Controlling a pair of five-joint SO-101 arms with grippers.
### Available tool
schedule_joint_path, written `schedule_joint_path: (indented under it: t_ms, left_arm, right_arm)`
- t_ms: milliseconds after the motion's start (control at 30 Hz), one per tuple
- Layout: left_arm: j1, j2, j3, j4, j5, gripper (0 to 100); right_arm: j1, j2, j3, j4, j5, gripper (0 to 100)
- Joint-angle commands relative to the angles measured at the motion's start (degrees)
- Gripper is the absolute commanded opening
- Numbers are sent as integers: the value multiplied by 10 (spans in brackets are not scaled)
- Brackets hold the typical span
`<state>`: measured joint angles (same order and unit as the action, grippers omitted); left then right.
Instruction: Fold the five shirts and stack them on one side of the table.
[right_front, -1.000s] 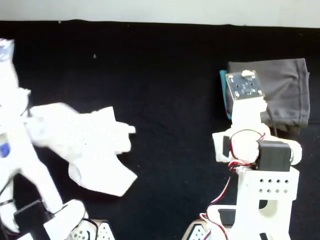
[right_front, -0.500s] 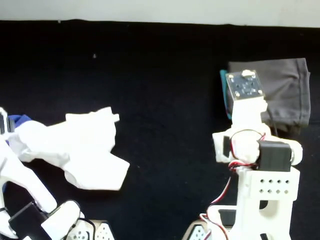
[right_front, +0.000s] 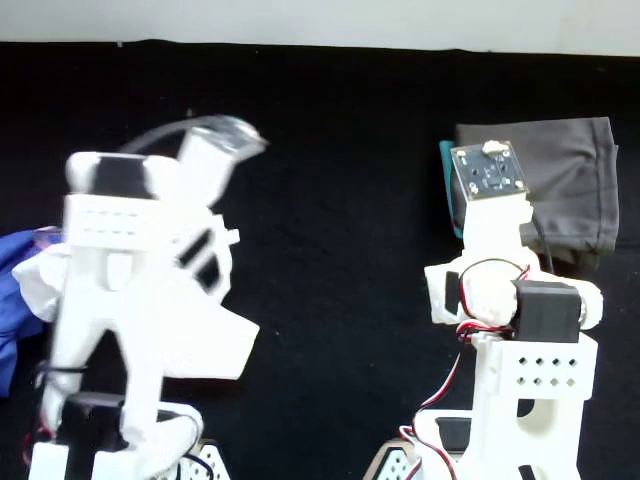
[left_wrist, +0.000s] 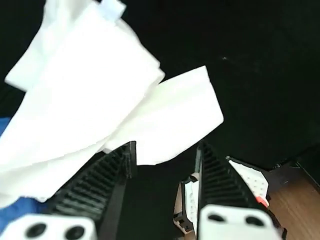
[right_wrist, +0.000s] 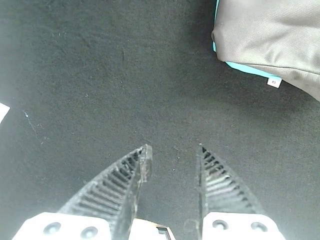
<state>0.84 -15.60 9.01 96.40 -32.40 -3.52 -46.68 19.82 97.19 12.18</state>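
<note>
Left end effector is released, jaws spread wide, nothing gripped; it hangs over the crumpled white fabric shirt, and whether a finger brushes the cloth cannot be told. Right end effector is also released, jaws moderately apart, holding nothing, above bare black cloth-covered tabletop. In the high view the left arm stands raised on the left side of the tabletop, in front of the white shirt, which lies unfolded on the near left. A bright blue fabric shirt sits just beside the white one at the left edge, partly under it in the left wrist view. The folded dark grey fabric shirt lies at the far right, on top of a teal fabric shirt whose edge peeks out; both show in the right wrist view, grey over teal, well apart from the right jaws. A pale wall strip runs behind the tabletop. A brown wooden surface shows past the tabletop edge.
</note>
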Motion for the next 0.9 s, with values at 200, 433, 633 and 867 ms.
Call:
schedule_joint_path:
  t_ms: [200,433,633,867]
  left_arm:
    - [47,96,34,-139,45,200]
    - [25,138,33,-164,31,200]
    - [-36,140,36,-164,-32,197]
    - [-42,140,39,-164,-34,197]
  right_arm:
    - [-3,-8,0,-9,3,148]
    - [-3,-8,0,-9,4,148]
    - [-3,-8,0,-9,4,148]
    - [-3,-8,0,-9,4,148]
